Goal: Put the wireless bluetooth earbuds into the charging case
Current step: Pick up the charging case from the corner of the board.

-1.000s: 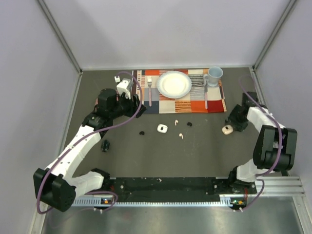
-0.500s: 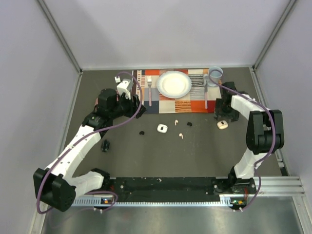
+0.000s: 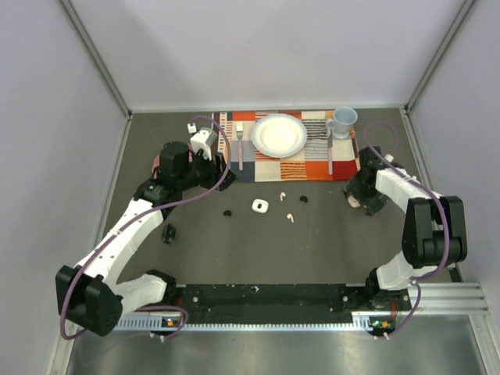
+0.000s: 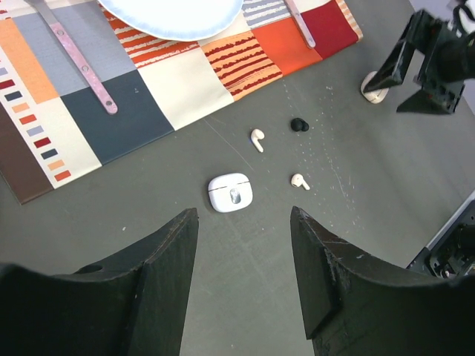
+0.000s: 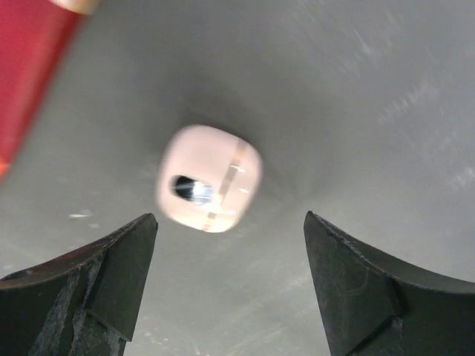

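We see the right arm (image 3: 406,187) bent low, the right end effector (image 5: 226,222) spread over the pink case (image 5: 209,178) at centre frame. The left end effector (image 4: 241,222), upper left in the top view, hangs spread and empty.

Right wrist: blurred pink case (image 5: 209,178), seam and dark spot unresolved; placemat (image 5: 22,67) cropped at top-left corner | top: case mostly hidden under right gripper (image 3: 358,197); black bud (image 3: 227,212) too small to make out stem | left wrist: plate (image 4: 174,18) cropped by top edge, fork (image 4: 74,55) cropped likewise
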You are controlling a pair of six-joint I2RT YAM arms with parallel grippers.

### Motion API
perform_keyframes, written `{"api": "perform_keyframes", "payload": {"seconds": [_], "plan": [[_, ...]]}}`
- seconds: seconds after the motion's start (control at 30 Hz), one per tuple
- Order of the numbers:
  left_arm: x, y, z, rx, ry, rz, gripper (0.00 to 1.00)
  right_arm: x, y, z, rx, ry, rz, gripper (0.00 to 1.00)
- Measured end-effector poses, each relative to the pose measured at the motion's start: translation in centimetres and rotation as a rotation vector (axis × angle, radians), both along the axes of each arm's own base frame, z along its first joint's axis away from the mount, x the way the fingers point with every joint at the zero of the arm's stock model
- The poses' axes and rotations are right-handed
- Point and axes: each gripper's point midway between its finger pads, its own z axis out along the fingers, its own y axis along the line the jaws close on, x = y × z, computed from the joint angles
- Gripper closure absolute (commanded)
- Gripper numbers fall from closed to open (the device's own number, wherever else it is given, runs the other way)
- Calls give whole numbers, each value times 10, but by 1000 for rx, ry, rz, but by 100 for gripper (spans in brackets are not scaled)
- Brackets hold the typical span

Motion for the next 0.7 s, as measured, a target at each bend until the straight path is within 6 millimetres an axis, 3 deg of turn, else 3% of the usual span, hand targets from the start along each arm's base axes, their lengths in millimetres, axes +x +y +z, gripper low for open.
{"api": "perform_keyframes", "payload": {"seconds": [0.07,0.17,0.43,0.7], "plan": [[0,0,0,0,-1,0,43,-18,-1,-14,5,50,-54,21],[0,0,0,0,-1,0,43,-26,-3,-19,1,69,-98,22],[-1,-1,1,-11,9,-2,43,-12,-11,-14,-33,10,-125,24],[-5,-1,-1,-20,18,1,43,15,-10,-8,-78,-11,95,23]]}}
